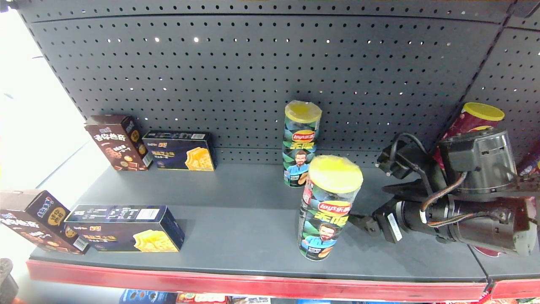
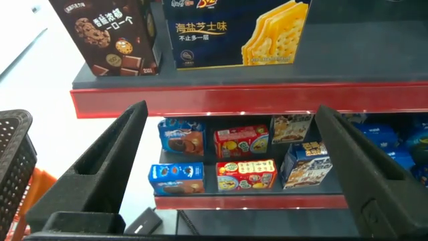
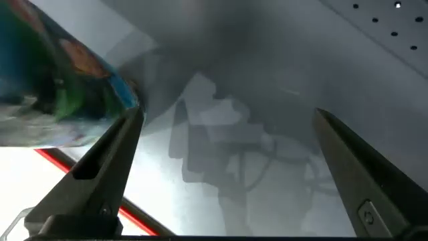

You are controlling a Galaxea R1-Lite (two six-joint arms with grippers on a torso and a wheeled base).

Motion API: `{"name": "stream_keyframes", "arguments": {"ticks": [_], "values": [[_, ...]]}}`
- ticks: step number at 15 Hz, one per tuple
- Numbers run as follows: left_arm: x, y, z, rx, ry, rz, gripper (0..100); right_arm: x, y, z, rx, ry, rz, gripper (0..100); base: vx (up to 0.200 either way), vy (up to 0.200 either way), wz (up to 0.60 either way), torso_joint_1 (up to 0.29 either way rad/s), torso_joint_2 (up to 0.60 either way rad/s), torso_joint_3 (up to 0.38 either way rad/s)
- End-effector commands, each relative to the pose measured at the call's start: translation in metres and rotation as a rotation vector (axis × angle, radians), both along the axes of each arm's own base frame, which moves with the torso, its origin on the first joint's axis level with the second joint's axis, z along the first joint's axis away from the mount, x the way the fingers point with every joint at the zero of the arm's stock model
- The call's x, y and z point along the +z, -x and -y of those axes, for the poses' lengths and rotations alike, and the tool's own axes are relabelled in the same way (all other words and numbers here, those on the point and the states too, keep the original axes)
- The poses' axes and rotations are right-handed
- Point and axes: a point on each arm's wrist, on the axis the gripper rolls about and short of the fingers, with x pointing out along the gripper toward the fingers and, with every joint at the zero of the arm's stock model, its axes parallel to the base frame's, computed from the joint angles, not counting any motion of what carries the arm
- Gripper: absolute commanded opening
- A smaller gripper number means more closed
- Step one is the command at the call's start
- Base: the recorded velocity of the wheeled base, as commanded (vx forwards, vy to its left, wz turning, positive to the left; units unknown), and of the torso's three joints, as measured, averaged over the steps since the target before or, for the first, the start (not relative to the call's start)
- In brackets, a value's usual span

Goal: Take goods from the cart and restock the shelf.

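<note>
Two green chip cans with yellow lids stand upright on the dark shelf (image 1: 236,219): a front can (image 1: 329,211) and a rear can (image 1: 300,143) by the pegboard. My right gripper (image 1: 367,204) hovers low over the shelf just right of the front can, open and holding nothing. In the right wrist view the front can (image 3: 60,80) sits just outside one of the spread fingers of the right gripper (image 3: 227,117). My left gripper (image 2: 231,110) is open and empty in front of the shelf's red edge (image 2: 234,100), below a cookie box (image 2: 107,33) and a cracker box (image 2: 234,33).
On the shelf's left stand brown cookie boxes (image 1: 118,141) (image 1: 38,221) and navy cracker boxes (image 1: 181,151) (image 1: 126,228). A red can (image 1: 472,120) leans behind my right arm. A lower shelf (image 2: 241,201) holds several small packs. A black basket (image 2: 13,161) sits beside it.
</note>
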Motion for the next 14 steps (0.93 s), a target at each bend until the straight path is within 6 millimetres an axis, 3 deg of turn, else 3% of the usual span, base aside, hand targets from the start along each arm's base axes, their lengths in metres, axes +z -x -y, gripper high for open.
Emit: {"name": "stream_keyframes", "arguments": {"ticks": [1, 14], "values": [[0.0, 0.0, 0.0, 0.0, -0.001, -0.003, 100, 0.001, 0.003, 0.003, -0.003, -0.001, 0.003, 100, 0.0, 0.0, 0.0, 0.0, 0.0, 0.0], [0.0, 0.0, 0.0, -0.001, 0.001, -0.004, 100, -0.005, 0.003, -0.012, 0.044, 0.012, -0.016, 100, 0.0, 0.0, 0.0, 0.0, 0.0, 0.0]]}}
